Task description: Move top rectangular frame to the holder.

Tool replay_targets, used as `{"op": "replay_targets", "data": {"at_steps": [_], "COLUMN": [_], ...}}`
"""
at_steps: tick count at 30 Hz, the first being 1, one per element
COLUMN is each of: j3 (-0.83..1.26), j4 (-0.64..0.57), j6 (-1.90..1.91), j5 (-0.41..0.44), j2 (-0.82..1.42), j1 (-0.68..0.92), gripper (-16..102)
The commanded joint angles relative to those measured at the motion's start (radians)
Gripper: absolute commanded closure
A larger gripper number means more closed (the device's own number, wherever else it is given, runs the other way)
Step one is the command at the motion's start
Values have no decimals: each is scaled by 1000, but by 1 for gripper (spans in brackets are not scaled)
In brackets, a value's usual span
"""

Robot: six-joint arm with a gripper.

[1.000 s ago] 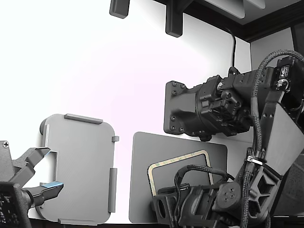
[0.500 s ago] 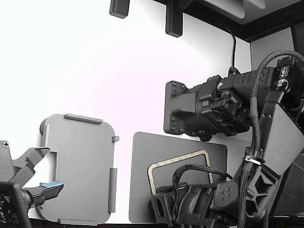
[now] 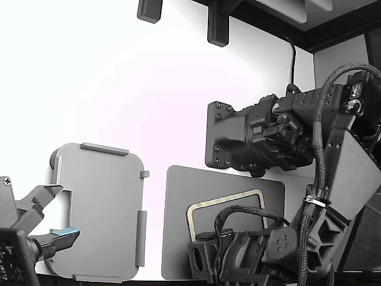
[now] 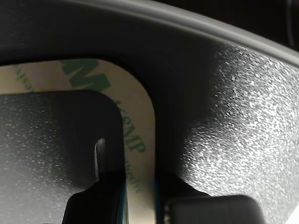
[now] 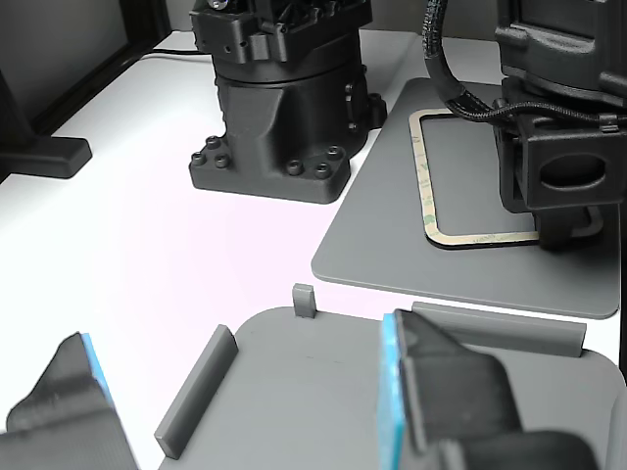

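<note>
— Gripper [image 4: 140, 196] state?
— Its two fingers [image 4: 100, 196] stood apart, one on each side of the top rectangular frame [image 4: 135, 126] at a rounded corner; whether they pinched it could not be told.
— And the frame?
— It lay flat on the dark grey mat [image 3: 178, 226], near the table's front edge in the exterior view.
— The holder [image 3: 98, 211]?
— Beside the mat, toward the exterior view's left, with nothing lying in it.

You see a dark grey mat [image 3: 178, 238] lying flat on the white worktop [image 3: 119, 89]; two dark brackets [image 3: 217, 24] hang at the worktop's far edge, with a black cable [image 3: 293, 56] nearby.
</note>
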Motion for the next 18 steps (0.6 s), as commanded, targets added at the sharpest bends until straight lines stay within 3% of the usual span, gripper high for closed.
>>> {"op": "replay_targets", "data": {"at_steps": [1, 6, 18], "j3": [-18, -61, -314], "j4": [-3, 34, 284], "j6": [35, 38, 327], "j5": [31, 35, 95], "j2": [15, 11, 5], "j1": [-14, -15, -57], "gripper": [96, 97, 97]}}
